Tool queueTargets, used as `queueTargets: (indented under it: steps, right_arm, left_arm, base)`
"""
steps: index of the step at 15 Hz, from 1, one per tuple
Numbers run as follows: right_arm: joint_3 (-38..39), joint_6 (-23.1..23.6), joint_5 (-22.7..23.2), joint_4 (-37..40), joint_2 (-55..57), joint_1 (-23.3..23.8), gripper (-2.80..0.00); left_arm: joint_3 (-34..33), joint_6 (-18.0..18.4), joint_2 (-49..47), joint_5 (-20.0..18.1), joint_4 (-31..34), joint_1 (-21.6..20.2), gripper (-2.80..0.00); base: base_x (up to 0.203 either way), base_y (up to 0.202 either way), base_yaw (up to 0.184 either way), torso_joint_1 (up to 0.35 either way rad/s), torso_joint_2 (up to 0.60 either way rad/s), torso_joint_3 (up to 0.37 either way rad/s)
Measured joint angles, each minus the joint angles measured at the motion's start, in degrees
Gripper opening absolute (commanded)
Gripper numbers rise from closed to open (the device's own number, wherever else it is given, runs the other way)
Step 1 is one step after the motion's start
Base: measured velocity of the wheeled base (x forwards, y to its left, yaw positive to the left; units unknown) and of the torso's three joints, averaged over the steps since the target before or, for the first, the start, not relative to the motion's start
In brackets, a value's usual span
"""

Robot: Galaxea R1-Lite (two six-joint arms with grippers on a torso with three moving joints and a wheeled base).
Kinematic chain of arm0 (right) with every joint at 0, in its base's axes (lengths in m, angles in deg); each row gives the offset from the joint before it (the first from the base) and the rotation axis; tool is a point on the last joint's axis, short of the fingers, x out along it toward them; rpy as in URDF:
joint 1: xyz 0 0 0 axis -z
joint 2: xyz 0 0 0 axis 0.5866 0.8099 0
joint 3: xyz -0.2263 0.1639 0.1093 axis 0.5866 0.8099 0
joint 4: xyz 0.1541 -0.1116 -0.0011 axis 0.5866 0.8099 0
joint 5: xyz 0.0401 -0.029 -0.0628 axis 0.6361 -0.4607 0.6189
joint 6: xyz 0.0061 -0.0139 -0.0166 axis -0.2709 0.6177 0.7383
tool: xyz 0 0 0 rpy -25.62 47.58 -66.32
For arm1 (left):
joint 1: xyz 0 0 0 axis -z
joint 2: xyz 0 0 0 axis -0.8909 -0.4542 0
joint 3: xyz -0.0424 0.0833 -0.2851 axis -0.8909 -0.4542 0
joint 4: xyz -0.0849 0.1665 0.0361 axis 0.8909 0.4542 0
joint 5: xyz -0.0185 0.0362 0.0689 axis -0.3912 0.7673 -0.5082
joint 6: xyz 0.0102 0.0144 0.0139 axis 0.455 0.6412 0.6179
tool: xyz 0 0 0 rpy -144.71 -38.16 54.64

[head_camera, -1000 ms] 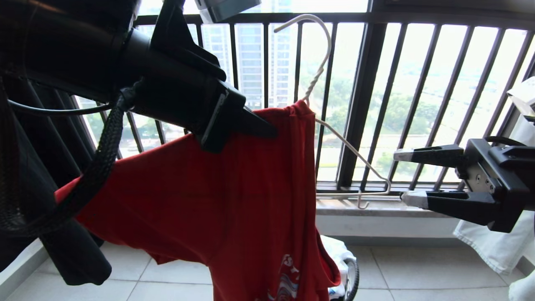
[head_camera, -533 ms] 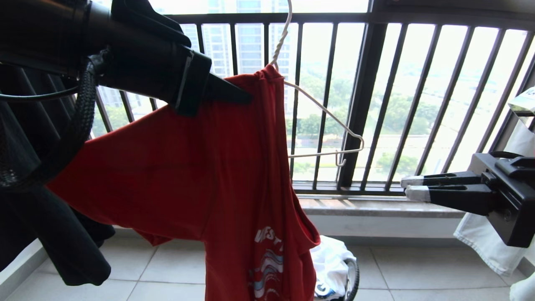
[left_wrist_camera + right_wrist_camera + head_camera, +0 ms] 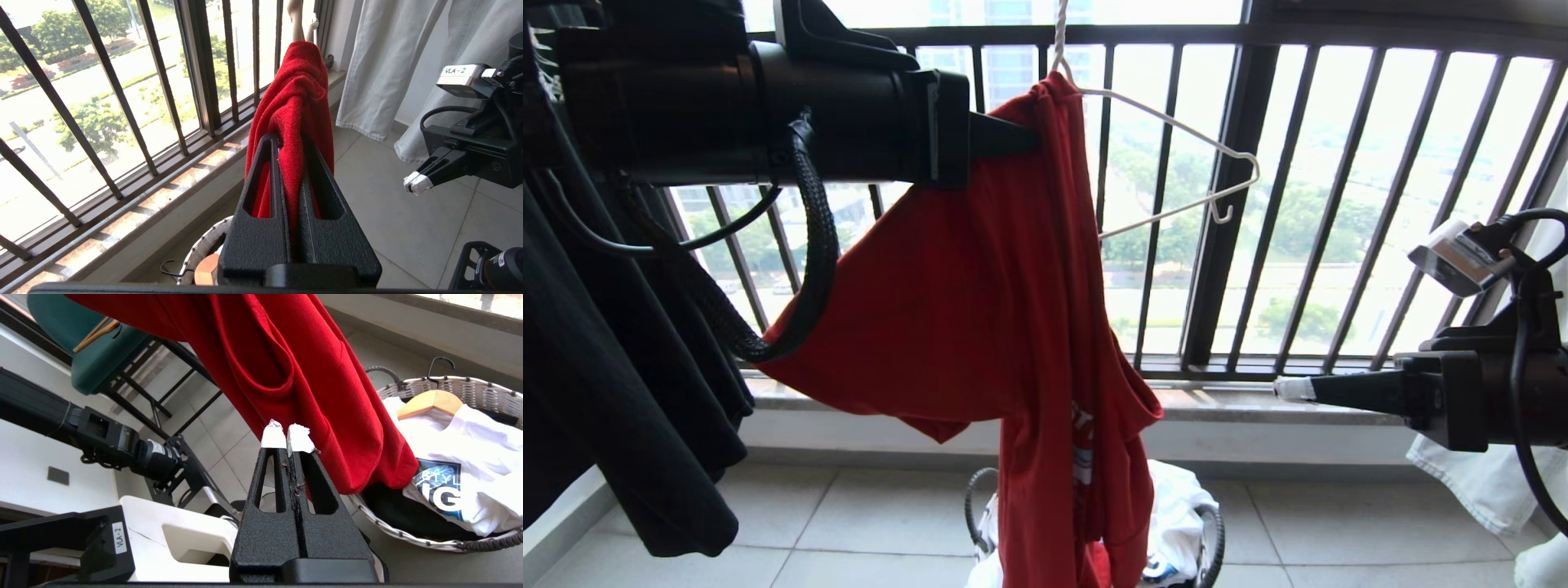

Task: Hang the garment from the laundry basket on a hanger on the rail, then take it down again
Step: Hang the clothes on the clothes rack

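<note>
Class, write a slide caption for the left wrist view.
Left gripper fingers pinch the red T-shirt beside the black railing.

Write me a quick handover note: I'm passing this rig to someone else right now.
Left hand: shut on the red T-shirt, holding it up by the hanger side under cloth.
Right hand: shut, empty, off to the right.
Shirt drapes over one side of the hanger only; the other shoulder is bare. Its hem hangs over the laundry basket.
Hook top out of view, so hanging unconfirmed.
Left: dress the bare side, later take it down.
</note>
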Motion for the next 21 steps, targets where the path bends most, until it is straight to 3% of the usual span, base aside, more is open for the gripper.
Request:
queueTargets:
  steps: [1, 2, 5, 7, 11, 18, 21]
  right_arm:
    - [-0.1, -0.8, 0.0, -0.1, 1.5, -0.7, -2.2]
    - [-0.1, -1.3, -0.1, -0.2, 3.0, -1.5, 0.0]
    - [-0.8, -3.0, -2.8, -0.3, 7.9, -4.7, 0.0]
    - [-3.0, -8.1, -5.0, -0.4, 9.7, -6.1, 0.0]
    - [-6.1, -16.2, -14.4, -0.5, 12.4, -10.7, 0.0]
    - [-7.8, -23.9, -18.9, -3.0, 15.4, -14.1, 0.0]
    - [-8.0, -24.4, -19.9, -3.4, 15.6, -14.4, 0.0]
  left_arm:
    - [-1.3, -0.4, 0.1, 0.0, -2.7, -0.3, -2.8]
    - [-1.8, -0.3, 0.2, -0.1, -3.9, -0.5, -2.8]
    - [-1.9, 0.0, 1.0, -0.3, -3.7, -0.6, -2.8]
    - [-2.3, 0.1, 1.7, -0.4, -3.5, -0.5, -2.8]
    - [-3.8, 0.1, 2.9, -0.6, -3.5, -0.2, -2.8]
    - [-2.2, 0.1, 3.4, -0.2, -3.4, 2.7, -2.8]
    - [-2.2, 0.1, 3.3, -0.1, -3.4, 3.0, -2.8]
  base:
    - [0.0, 0.0, 0.0, 0.0, 0.0, 0.0]
    - [0.0, 0.0, 0.0, 0.0, 0.0, 0.0]
    - [0.0, 0.0, 0.0, 0.0, 0.0, 0.0]
    - [0.0, 0.0, 0.0, 0.0, 0.0, 0.0]
    - [0.0, 0.0, 0.0, 0.0, 0.0, 0.0]
    - [0.0, 0.0, 0.0, 0.0, 0.0, 0.0]
    - [0.0, 0.0, 0.0, 0.0, 0.0, 0.0]
